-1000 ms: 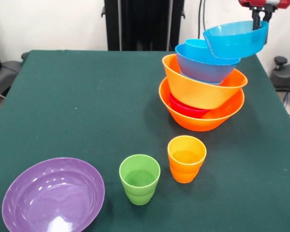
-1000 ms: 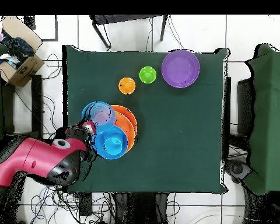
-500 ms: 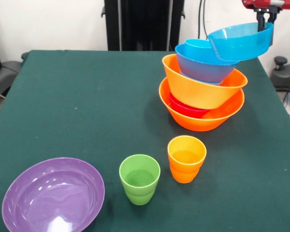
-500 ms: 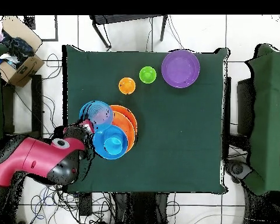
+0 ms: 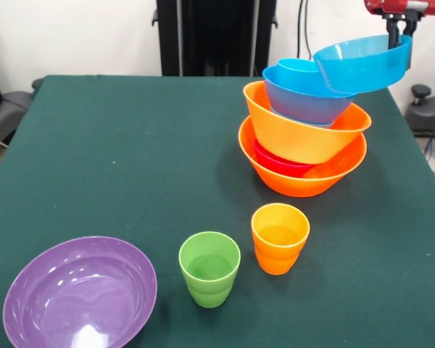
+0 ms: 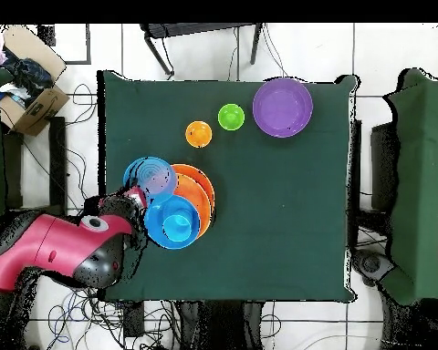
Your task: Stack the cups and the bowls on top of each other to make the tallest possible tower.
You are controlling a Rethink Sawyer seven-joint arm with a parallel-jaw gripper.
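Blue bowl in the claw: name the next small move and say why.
Probably carry the blue bowl sideways until it hangs centred over the tower, then lower it. The claw grips its rim, and it hangs tilted, off to one side of the larger blue bowl on top, so releasing now would likely tip it off.

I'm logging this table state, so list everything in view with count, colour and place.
Tower: one pile of nested bowls, right side of the front view.
Large orange bowls: two, the lower one as the base.
Red bowl: one, small, wedged between the two orange bowls.
Blue bowls in the pile: at least two, nested on top.
Lifted blue bowl: one, tilted, held at its rim above the pile's right edge.
Purple bowl: one, wide, near left corner.
Green cup: one, upright, beside the purple bowl.
Orange cup: one, upright, in front of the pile.
Table: one, dark green.
Cardboard box: one, on the floor.
Gripper: one, red and black, shut on the lifted bowl's rim.
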